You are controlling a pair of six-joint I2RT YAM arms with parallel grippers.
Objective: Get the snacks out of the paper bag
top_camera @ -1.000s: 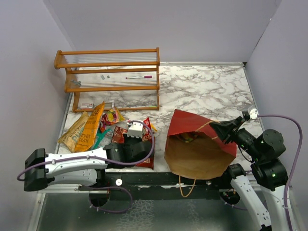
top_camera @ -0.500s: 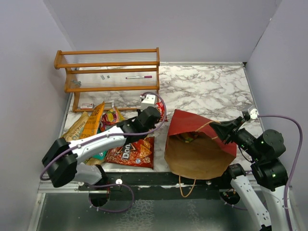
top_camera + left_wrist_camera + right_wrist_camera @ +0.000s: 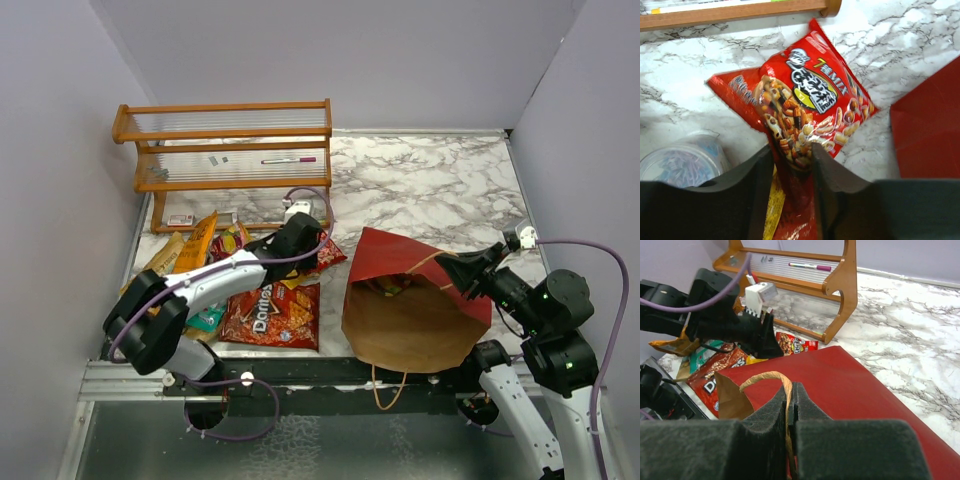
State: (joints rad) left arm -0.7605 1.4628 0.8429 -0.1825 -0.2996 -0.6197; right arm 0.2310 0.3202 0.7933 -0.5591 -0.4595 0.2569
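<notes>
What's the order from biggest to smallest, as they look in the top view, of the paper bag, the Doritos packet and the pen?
1. paper bag
2. Doritos packet
3. pen

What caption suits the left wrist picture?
Left claw straddling a red snack packet on the marble table, beside the paper bag.

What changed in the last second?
Left pincer swung from the near edge toward the shelf, carrying the red snack-mix packet. Its jaws have now parted, and the packet lies flat beside the paper bag. Unchanged: right pincer shut on the bag's handle, bag open, other snacks piled at left.
</notes>
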